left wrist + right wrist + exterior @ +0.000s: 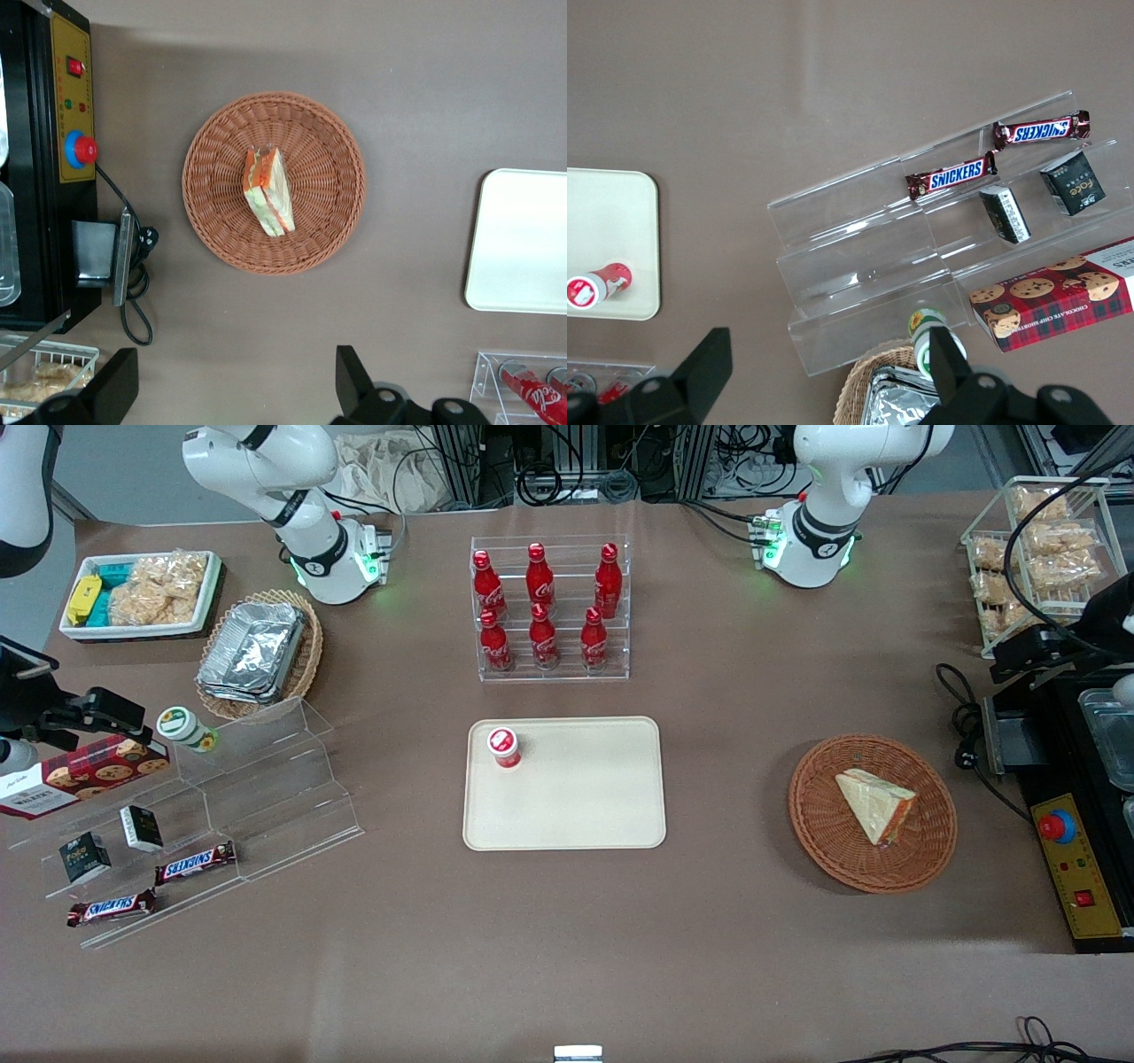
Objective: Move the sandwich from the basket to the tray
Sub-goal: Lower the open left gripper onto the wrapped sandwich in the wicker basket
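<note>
Operator: What does the left wrist view report that the front view does not?

Technician: It shows more clearly the gripper's fingers, spread wide apart and holding nothing. The front view shows only part of the working arm near the table's edge, including the gripper's fingers. The front view alone shows the acrylic rack of red bottles (549, 607) complete, plus the red-capped cup (505, 747) standing on one corner of the tray (585, 806).

Operator: Surface and surroundings?

Technician: A brown table covering (567, 957) spans the work area. A black control box (53, 168) with a red button sits beside the basket (213, 204), toward the working arm's end. Cables and frame rails run along the table's edge by the arm bases.

Operator: Position of the sandwich relative to the gripper?

Technician: The sandwich (268, 191) lies flat near the centre of the basket, well below the gripper and apart from it, offset from the line between the fingers. The tray lies well apart from the basket, toward the parked arm's end.
</note>
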Robot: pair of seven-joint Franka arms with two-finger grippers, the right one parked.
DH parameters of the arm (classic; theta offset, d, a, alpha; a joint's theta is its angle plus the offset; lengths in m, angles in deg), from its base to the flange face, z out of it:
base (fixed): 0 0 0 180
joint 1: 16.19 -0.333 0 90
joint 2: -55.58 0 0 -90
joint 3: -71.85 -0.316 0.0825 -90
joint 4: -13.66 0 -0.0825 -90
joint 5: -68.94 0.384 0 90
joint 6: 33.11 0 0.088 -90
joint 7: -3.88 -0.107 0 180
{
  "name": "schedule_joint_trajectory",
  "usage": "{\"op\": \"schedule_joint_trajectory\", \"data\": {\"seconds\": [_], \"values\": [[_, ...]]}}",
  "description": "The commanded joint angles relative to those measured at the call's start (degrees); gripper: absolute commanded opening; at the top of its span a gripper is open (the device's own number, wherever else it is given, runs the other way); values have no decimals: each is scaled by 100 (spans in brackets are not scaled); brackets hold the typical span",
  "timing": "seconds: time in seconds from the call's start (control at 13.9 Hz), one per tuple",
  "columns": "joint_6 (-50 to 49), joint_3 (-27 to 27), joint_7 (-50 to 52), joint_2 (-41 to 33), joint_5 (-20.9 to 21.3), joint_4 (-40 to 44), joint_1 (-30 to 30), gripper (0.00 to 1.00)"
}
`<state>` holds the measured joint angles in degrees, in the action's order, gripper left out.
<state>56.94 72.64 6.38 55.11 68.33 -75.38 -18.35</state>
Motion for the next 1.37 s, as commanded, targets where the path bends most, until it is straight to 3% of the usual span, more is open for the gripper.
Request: {"op": "schedule_joint_trajectory", "data": {"seconds": [0.0, 0.29, 0.58, 0.72, 1.01, 1.3], "values": [[-67, 52, 266, 160, 270, 273, 84, 100], [-58, 150, 883, 441, 369, 238, 103, 100], [397, 106, 998, 1073, 237, -86, -257, 100], [1098, 106, 1015, 1442, 141, -419, -424, 100], [2934, 106, 1007, 1900, -649, -1447, -811, 100], [4036, 158, 972, 2235, -799, -2038, -759, 100]]}}
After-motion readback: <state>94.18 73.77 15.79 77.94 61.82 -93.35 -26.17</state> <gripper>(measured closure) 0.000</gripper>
